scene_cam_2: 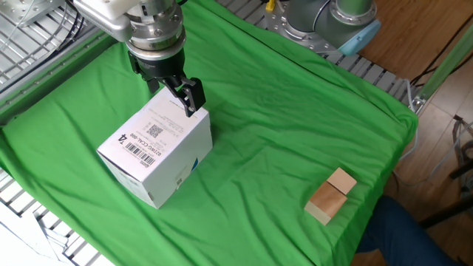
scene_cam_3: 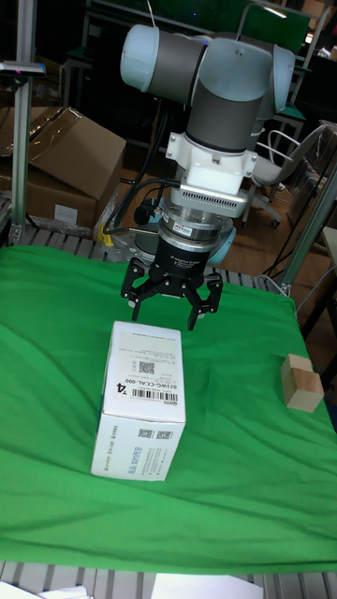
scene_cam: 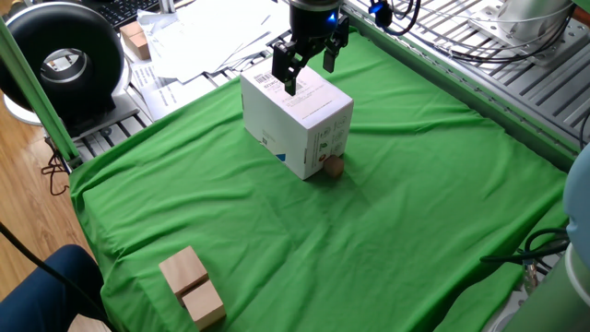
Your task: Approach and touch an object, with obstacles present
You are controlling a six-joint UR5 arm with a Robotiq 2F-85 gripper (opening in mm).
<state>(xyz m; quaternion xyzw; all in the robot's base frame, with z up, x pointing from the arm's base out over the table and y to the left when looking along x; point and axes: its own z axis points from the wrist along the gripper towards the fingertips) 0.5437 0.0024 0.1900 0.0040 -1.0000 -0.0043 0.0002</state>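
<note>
The object, a tiny light-brown cube point(scene_cam: 332, 167), rests on the green cloth against the near right corner of the obstacle, a large white box point(scene_cam: 295, 120) with a barcode label. The cube is hidden behind the box point(scene_cam_2: 155, 151) in the other fixed view, and it does not show in the tall view either, where the box point(scene_cam_3: 140, 398) fills the middle. My gripper point(scene_cam: 310, 72) hangs open just above the box's top edge, on the same side as the cube, with nothing between its fingers. The same open gripper point(scene_cam_2: 171, 92) point(scene_cam_3: 171, 304) shows over the box's rim.
Two pale wooden blocks point(scene_cam: 192, 287) point(scene_cam_2: 331, 195) point(scene_cam_3: 301, 384) lie together near a corner of the cloth, far from the box. Papers point(scene_cam: 207, 37) and a black round device point(scene_cam: 63, 63) sit beyond the cloth's edge. Metal rails point(scene_cam: 498, 65) run along the far side.
</note>
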